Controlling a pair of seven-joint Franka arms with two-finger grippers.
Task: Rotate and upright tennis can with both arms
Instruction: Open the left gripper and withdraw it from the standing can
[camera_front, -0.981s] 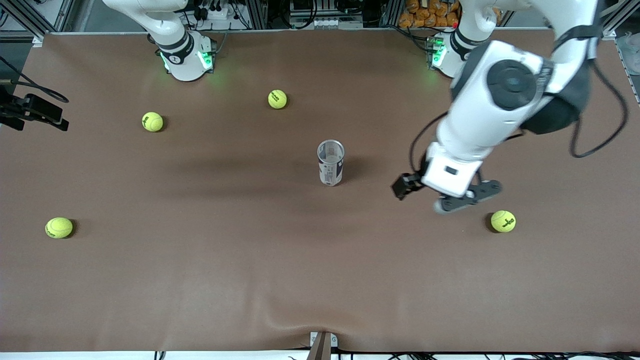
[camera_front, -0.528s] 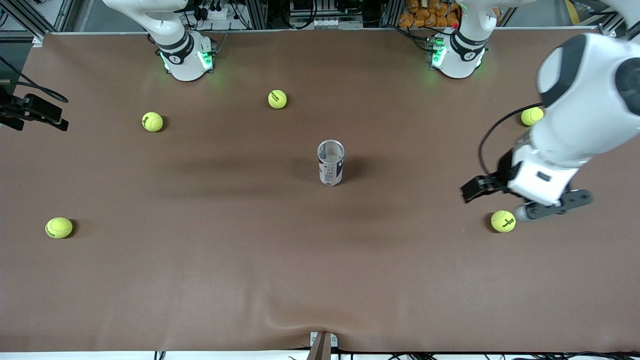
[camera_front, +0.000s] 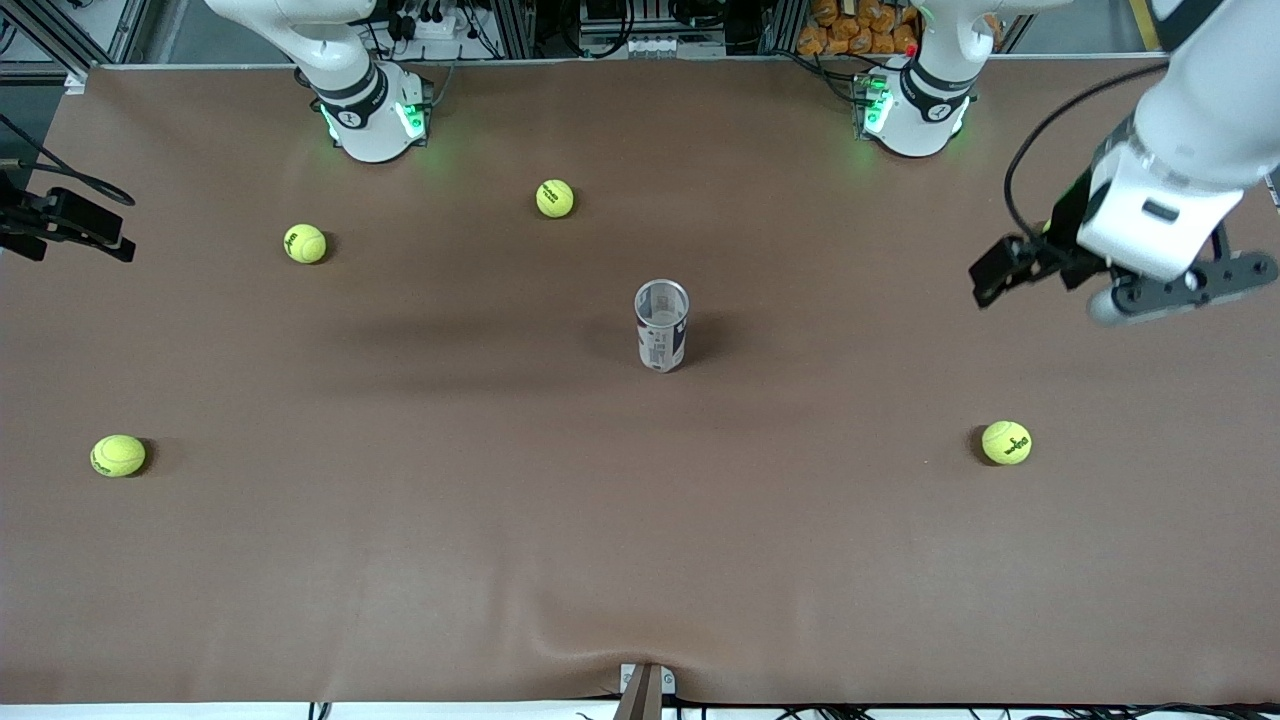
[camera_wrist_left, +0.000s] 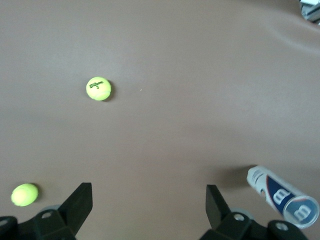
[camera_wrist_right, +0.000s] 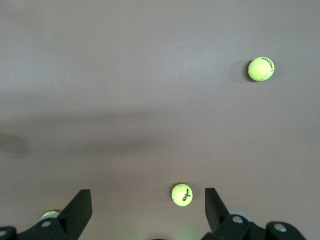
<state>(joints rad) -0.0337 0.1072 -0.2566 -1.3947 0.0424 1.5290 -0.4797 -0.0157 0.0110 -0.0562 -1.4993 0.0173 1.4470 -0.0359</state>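
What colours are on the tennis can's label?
Navy with a red band and white W logo on the tennis can, clearest in the left wrist view.

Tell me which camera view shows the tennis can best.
The front view: the tennis can stands upright mid-table, whole and unobstructed, open rim visible. The left wrist view catches it near the frame's edge, label showing. The right wrist view does not show it.
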